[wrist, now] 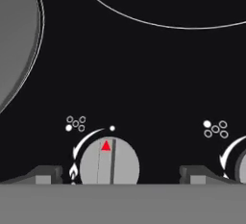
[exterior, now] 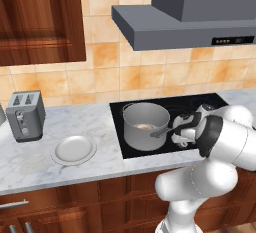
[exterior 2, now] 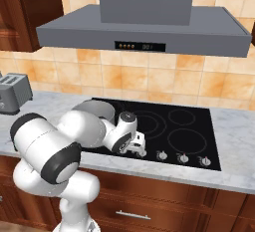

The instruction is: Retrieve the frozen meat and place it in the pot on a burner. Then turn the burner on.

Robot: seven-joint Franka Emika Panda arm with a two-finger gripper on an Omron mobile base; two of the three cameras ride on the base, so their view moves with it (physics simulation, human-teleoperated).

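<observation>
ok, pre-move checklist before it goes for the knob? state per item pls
1. Frozen meat in the pot: ok, a small tan and reddish piece lies on the pot's floor in the left base view.
2. Pot on a burner of the cooktop: ok, it stands on the black glass at the left.
3. End effector open: ok, the fingertips stand wide apart.
4. Knob between the fingertips: ok, it sits between them in the hand view.
5. Knob at off: ok, its red marker points up toward the dot.
6. This knob runs the pot's burner: cannot tell.
</observation>
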